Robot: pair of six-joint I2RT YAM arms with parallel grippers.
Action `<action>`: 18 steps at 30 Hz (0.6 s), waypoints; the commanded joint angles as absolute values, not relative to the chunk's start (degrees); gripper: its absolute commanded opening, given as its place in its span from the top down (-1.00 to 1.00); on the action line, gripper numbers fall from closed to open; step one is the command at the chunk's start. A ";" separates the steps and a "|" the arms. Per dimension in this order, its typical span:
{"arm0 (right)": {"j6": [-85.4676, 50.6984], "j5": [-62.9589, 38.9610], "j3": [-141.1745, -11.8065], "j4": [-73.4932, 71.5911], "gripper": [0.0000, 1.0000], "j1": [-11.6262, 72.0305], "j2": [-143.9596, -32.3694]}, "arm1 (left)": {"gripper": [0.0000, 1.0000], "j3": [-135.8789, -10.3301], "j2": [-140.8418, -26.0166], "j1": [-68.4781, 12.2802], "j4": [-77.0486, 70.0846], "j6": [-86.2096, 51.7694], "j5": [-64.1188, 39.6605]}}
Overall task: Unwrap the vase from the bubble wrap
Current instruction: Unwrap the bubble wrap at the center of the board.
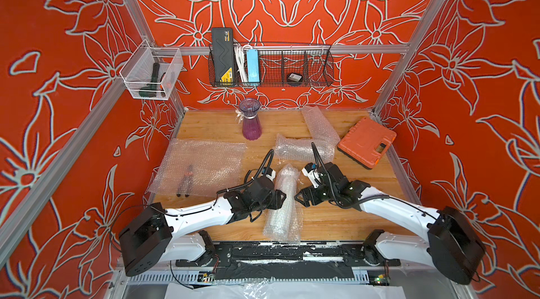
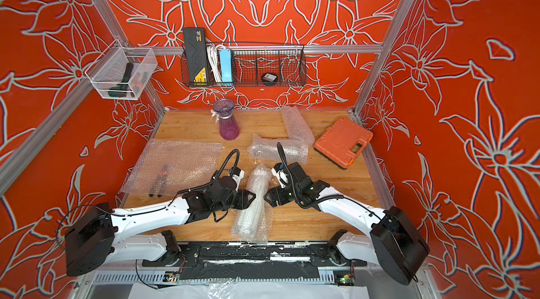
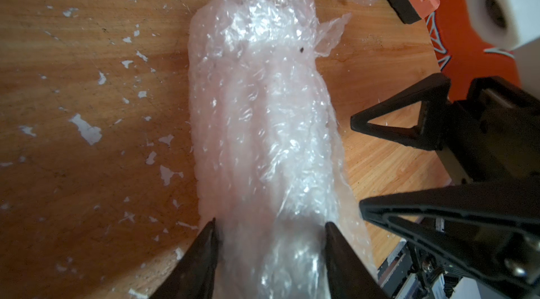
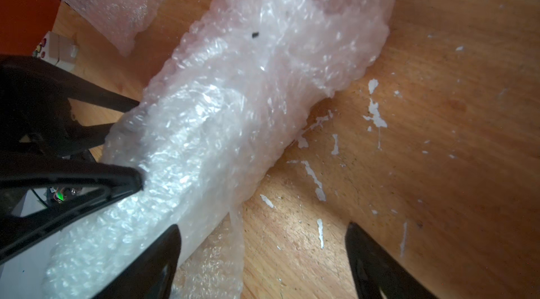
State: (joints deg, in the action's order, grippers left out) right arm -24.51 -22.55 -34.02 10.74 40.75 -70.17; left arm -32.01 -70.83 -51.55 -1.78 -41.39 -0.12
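Closest, at 6 o'clock, sat the black mounting rail (image 1: 280, 253), with both arms reaching inward from it. Just beyond lay the bubble-wrapped bundle (image 1: 283, 215) on the wooden table (image 1: 336, 218). Its long axis ran from 6 to 12 and its near end was at the table's front edge. No vase showed through the film; I judged it to be inside.

On the bundle's 9 o'clock side, the left gripper (image 3: 270, 223) had its jaws apart with the bundle between them. Both tips touched the film, but whether they had truly bitten I could not tell. At 3 o'clock the right gripper (image 4: 262, 224) gaped and held nothing. One of its fingers lay against the wrap and the other was over bare wood.

Farther out, a flat sheet (image 1: 204, 163) covered the 9 o'clock area, with pliers (image 1: 185, 180) at it. Loose, folded bubble wrap (image 1: 304, 150) lay at 1 o'clock and an orange case (image 1: 366, 142) at 2. A bare purple vase (image 1: 250, 120) stood upright at 12.

The hazards, as I judged them:
- **Slipping film:** A squeeze that caught only the outer film could slip off.
- **Tightened roll:** A pinch through several layers would tighten the roll rather than free an edge.
- **Vase sliding out:** Lifting one end might let the vase slide out toward 6 o'clock and over the front edge.
- **Right gripper missing:** Placed as it was, the right gripper might close on air beside the wrap.
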 commanded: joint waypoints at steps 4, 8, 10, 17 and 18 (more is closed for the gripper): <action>-24.51 -25.22 -34.94 6.58 -0.69 40.42 -71.39 | 0.02 -31.73 -70.67 -52.45 1.41 -41.60 -1.82; -24.52 -25.72 -35.23 5.71 -0.69 40.43 -71.54 | 0.04 -31.77 -70.76 -52.47 1.49 -41.58 -1.85; -24.43 -25.58 -35.27 5.74 -0.69 40.43 -71.64 | 0.04 -31.80 -70.76 -52.58 1.58 -41.66 -1.69; -23.72 -25.66 -35.25 5.06 -0.56 40.42 -75.38 | 0.30 -31.64 -71.06 -52.61 1.32 -41.66 -1.85; -23.98 -25.91 -34.90 4.04 -0.49 40.43 -75.81 | 0.36 -31.68 -71.11 -52.56 1.24 -41.58 -1.85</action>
State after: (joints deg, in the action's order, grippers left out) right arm -24.36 -25.36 -34.09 5.74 40.64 -74.43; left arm -32.14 -70.54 -51.86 -2.28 -41.69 0.08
